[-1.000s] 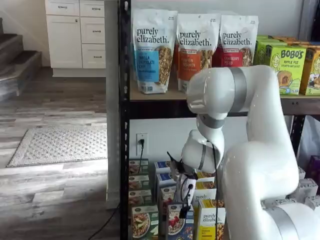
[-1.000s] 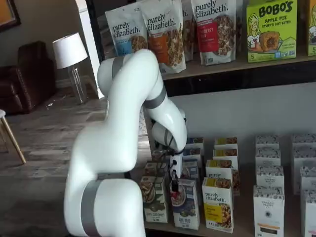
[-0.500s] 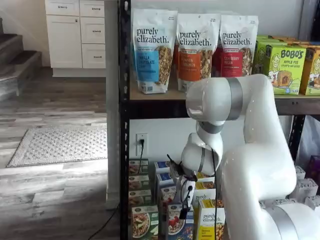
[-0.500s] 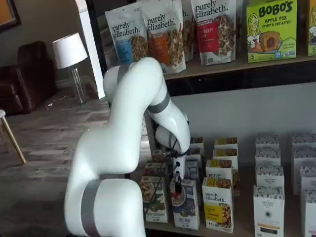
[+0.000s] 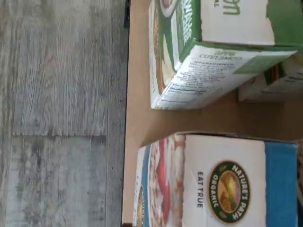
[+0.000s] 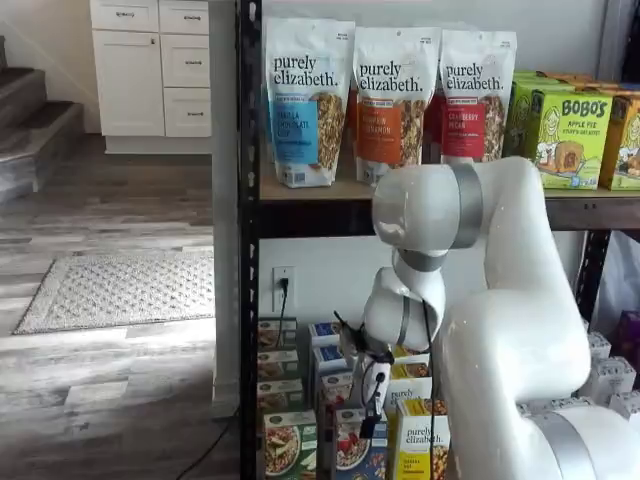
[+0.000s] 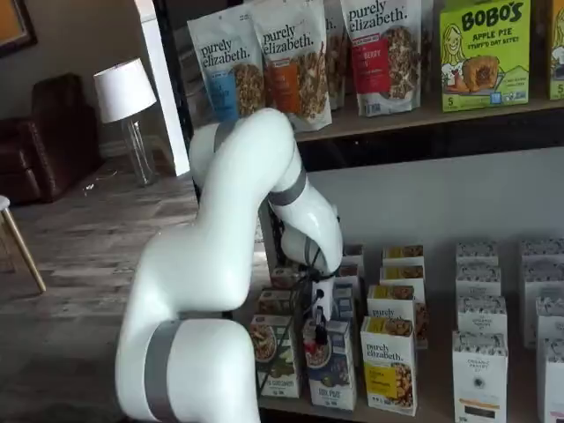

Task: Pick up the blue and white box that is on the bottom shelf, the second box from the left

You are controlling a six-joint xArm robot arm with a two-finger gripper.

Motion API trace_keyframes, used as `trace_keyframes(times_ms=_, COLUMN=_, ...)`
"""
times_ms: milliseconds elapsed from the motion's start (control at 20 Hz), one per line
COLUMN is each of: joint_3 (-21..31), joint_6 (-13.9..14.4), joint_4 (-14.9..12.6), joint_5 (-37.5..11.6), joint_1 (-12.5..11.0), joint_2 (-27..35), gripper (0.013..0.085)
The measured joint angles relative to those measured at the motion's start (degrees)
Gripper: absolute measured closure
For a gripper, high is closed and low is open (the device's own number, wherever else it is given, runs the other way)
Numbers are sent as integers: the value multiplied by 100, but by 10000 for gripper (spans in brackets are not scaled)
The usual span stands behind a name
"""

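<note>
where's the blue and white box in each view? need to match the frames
Wrist view: the blue and white box, top face with round logo.
Shelf view: front row, under the gripper, box at.
Shelf view: front row, at.
Shared landmark: green-and-white box beside it.
</note>
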Motion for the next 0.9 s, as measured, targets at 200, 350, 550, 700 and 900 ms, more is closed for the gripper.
trace_keyframes(times_ms=200, joint_3=-190, joint_6=233, joint_4=-252, joint_5=122, joint_1=4, joint_2=147, gripper=130)
trace_keyframes(times_ms=350, joint_3=-314, joint_6=406, joint_4=-443, joint_5=233, joint_1=5, joint_2=225, gripper=130)
trace_keyframes(times_ms=550, joint_3=-372, joint_6=528, joint_4=-576, joint_5=261, joint_1=11, joint_2=271, gripper=130)
trace_keyframes(times_ms=700, joint_3=-384, joint_6=619, joint_4=-687, joint_5=296, joint_1=6, joint_2=280, gripper=130)
trace_keyframes(times_ms=900, joint_3=-368, joint_6=704, joint_4=-799, joint_5=339, joint_1=-6, joint_2=274, gripper=130)
